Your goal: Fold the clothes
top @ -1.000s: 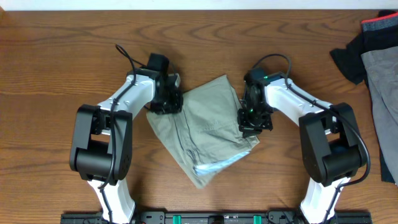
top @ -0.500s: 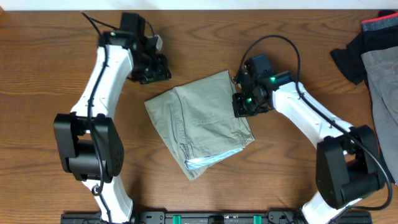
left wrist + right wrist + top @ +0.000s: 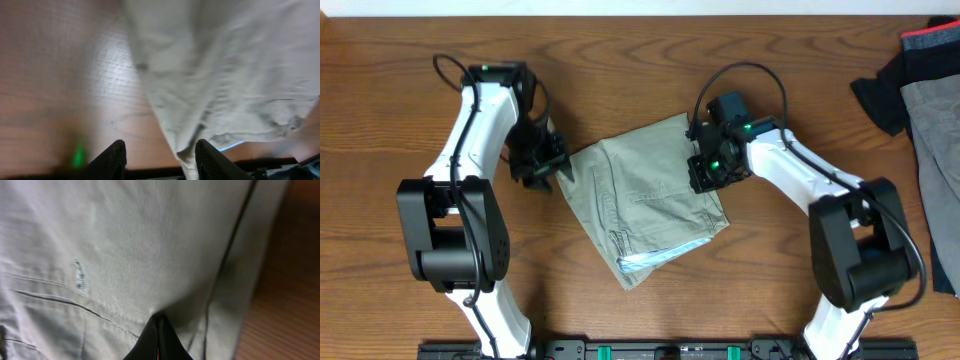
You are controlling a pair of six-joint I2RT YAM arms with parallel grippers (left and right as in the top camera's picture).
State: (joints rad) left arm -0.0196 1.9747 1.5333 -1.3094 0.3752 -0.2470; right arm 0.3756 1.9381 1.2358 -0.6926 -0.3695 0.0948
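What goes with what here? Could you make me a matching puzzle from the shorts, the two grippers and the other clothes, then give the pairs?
1. shorts
2. left gripper
3. right gripper
4. other clothes

A. far right, away from both arms
B. open, beside the shorts' left edge
C. folded, in the middle
D. shut, tips against the shorts

Pairs: 1-C, 2-B, 3-D, 4-A
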